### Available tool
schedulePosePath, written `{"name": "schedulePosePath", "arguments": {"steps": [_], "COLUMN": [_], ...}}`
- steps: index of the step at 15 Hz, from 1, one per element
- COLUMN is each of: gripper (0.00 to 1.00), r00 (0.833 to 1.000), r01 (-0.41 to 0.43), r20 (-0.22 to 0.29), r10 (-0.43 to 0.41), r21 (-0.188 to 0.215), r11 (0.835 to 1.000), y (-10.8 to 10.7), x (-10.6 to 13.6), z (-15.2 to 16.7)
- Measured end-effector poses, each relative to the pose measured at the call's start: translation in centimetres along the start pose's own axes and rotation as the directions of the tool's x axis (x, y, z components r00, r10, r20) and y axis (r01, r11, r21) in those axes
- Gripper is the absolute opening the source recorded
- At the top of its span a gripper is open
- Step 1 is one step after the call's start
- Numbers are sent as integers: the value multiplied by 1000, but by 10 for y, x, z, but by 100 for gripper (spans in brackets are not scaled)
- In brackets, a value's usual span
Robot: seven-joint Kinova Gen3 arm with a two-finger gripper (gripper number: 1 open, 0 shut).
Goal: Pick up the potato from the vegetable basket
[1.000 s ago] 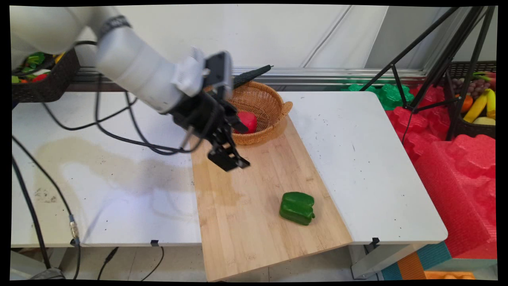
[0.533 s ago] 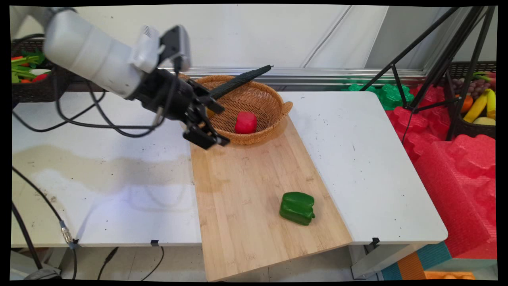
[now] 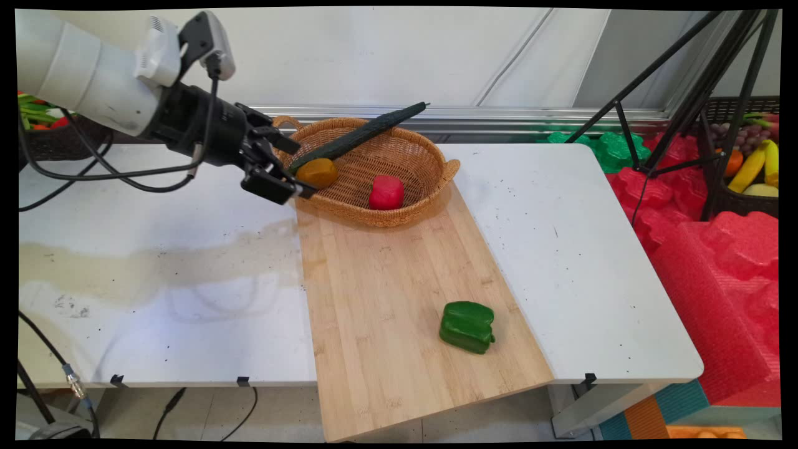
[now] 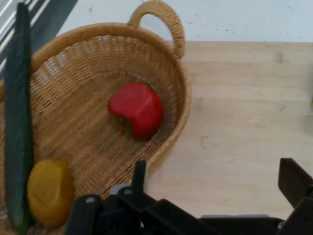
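Beside the near-left rim of a wicker basket, the black end effector hovers with its fingers spread wide and nothing between them. The hand view shows only bare wood in the gap.

Closest to it, just inside the basket, lies a rounded yellow-orange vegetable; what kind it is cannot be made out. A long dark cucumber rests slanted across the basket's back rim, one end jutting beyond it. A red bell pepper sits near the basket's middle.

The basket stands on the far end of a bamboo cutting board, which overhangs the white worktop at the near side. A green bell pepper lies alone on the board's near end, well apart from the end effector.

In the main view the lower finger overlaps the basket's left rim, so whether they touch cannot be told.
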Motion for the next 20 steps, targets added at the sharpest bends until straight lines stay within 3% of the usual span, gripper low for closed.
{"name": "schedulePosePath", "arguments": {"steps": [8,13,20], "gripper": [100,100,100], "r00": [998,993,979], "r01": [45,65,73], "r20": [28,85,159], "r10": [-48,-80,-124], "r21": [78,170,293], "r11": [996,983,953], "y": [-13,-25,-35], "x": [-4,9,40], "z": [-21,-22,4]}}
